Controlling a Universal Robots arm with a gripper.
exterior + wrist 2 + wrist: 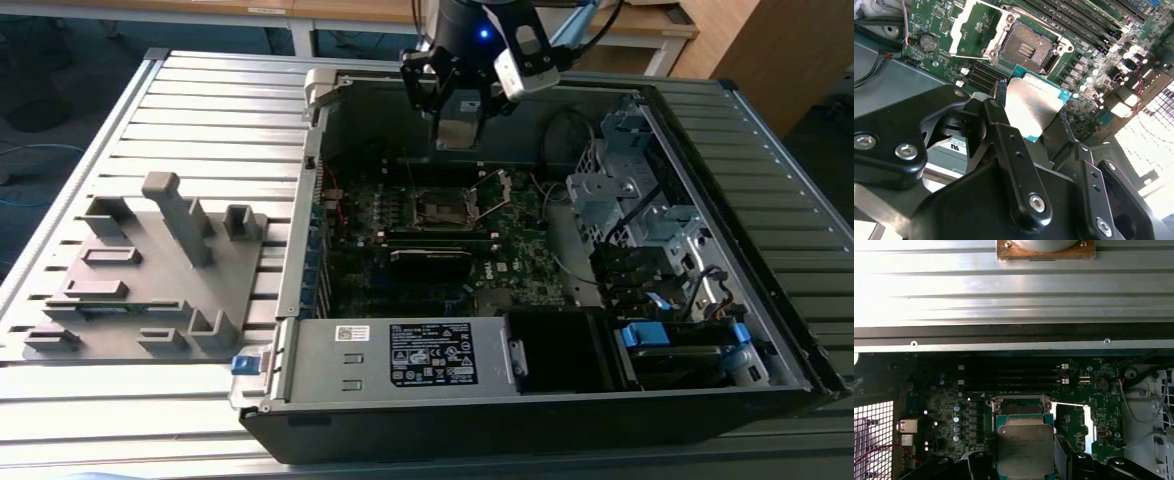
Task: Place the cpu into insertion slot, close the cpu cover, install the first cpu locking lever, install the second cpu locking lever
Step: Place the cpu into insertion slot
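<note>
Plainly, the cpu sits clamped between the jaws.

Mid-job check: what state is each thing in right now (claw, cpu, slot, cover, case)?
claw: shut on the cpu
cpu: held above the motherboard, not seated
insertion slot: empty, uncovered
cpu cover: swung open beside the slot
computer case: side open, motherboard exposed
</note>
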